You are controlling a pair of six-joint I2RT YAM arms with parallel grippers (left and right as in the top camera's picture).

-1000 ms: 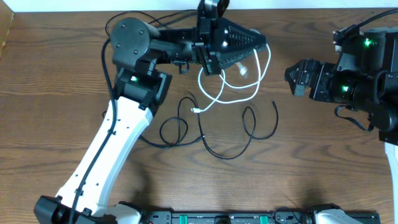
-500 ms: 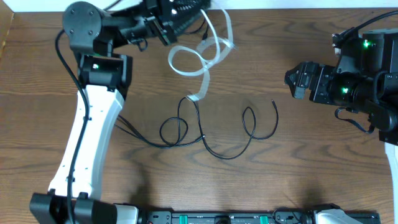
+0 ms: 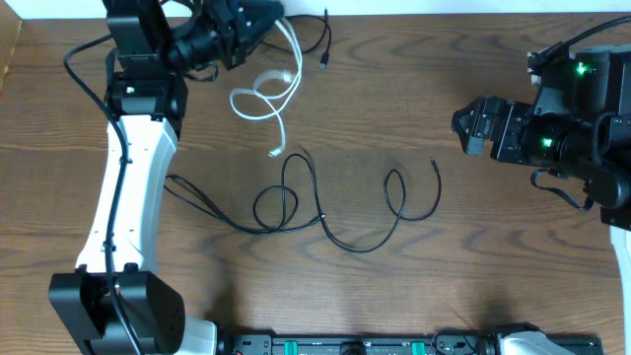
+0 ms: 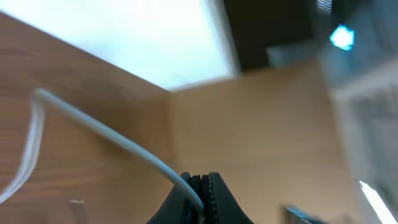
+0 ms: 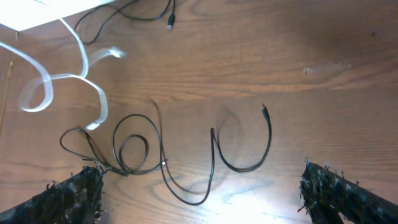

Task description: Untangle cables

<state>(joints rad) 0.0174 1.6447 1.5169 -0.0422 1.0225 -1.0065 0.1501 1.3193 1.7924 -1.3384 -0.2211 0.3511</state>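
L end effector (image 4: 203,184) is pressed together, pinching the white cable (image 4: 112,137) right at its tips. From the pinch the cable trails off in a couple of loose loops, blurred in the overhead view. Its free end sits well away from the L end effector, just beside a loop of the black cables (image 3: 350,247); can't tell if they touch.

The black cables lie flat on the surface (image 3: 493,256) in several loops & curves, well apart from the L end effector. They're out in front of the R end effector (image 3: 461,126) and off to one side of its tips, w/ one plug end the nearest part to it.

R end effector is spread wide, holding nothing; its fingers (image 5: 78,193) frame the black cables in the wrist view.

A separate black cable (image 3: 326,44) lies near the L end effector, just past its tip.
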